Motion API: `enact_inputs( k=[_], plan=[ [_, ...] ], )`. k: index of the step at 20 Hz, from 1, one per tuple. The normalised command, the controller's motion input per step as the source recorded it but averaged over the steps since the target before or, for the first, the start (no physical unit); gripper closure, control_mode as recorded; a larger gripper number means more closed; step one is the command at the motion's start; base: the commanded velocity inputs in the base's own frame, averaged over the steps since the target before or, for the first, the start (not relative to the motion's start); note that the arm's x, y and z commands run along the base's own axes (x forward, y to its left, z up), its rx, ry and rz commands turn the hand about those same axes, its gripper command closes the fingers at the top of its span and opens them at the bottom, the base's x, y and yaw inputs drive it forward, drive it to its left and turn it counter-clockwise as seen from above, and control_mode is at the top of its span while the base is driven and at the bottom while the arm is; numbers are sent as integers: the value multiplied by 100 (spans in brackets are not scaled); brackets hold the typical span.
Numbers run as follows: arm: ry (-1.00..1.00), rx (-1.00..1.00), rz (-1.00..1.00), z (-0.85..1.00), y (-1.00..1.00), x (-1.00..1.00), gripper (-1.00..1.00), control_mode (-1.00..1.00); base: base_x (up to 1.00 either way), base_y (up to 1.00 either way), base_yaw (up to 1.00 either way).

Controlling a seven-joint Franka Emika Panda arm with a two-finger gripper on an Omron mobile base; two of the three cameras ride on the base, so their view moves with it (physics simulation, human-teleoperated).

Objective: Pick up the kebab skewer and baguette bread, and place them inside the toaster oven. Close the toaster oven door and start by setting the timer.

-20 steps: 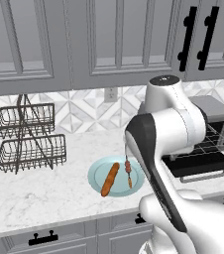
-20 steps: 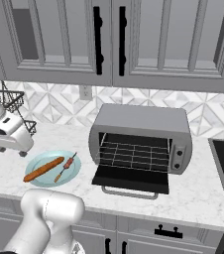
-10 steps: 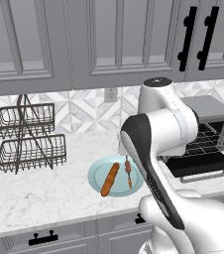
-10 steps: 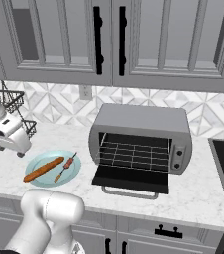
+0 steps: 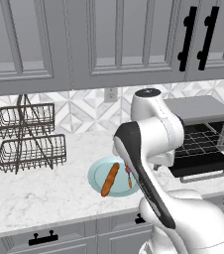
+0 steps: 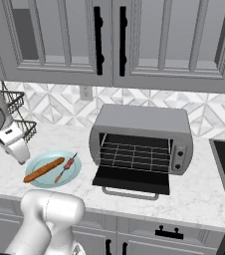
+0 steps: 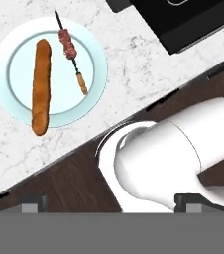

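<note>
Nothing moved yet: slim kebab skewer with reddish chunks [image 7: 70, 51] and orange-brown baguette loaf [image 7: 40, 88] lie side by side, not touching, on the pale blue round plate [image 7: 91, 79] on the white marble surface [image 6: 204, 194]. Long axes roughly parallel, running toward the backsplash. Grey toaster oven [image 6: 143, 124] beside the plate has its dark glass door [image 6: 132, 178] folded down; hand [image 7: 111, 202] is spread wide, empty, well above; loading, closing and timer all remain.

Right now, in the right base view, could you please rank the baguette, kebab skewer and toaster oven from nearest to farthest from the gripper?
1. baguette bread, left on the plate, just below the gripper.
2. kebab skewer, right on the plate.
3. toaster oven, farther right.
</note>
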Motion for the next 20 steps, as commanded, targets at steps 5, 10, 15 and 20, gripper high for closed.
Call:
enact_inputs(
  k=[5,10,15,20],
  plan=[
    [0,3,-3,-37,-1,72,-100,-100,0,0,0],
    [0,0,0,-61,8,67,-100,-100,0,0,0],
    [5,0,0,-72,17,44,-100,-100,0,0,0],
    [1,0,0,-64,21,44,-100,-100,0,0,0]
  ],
)
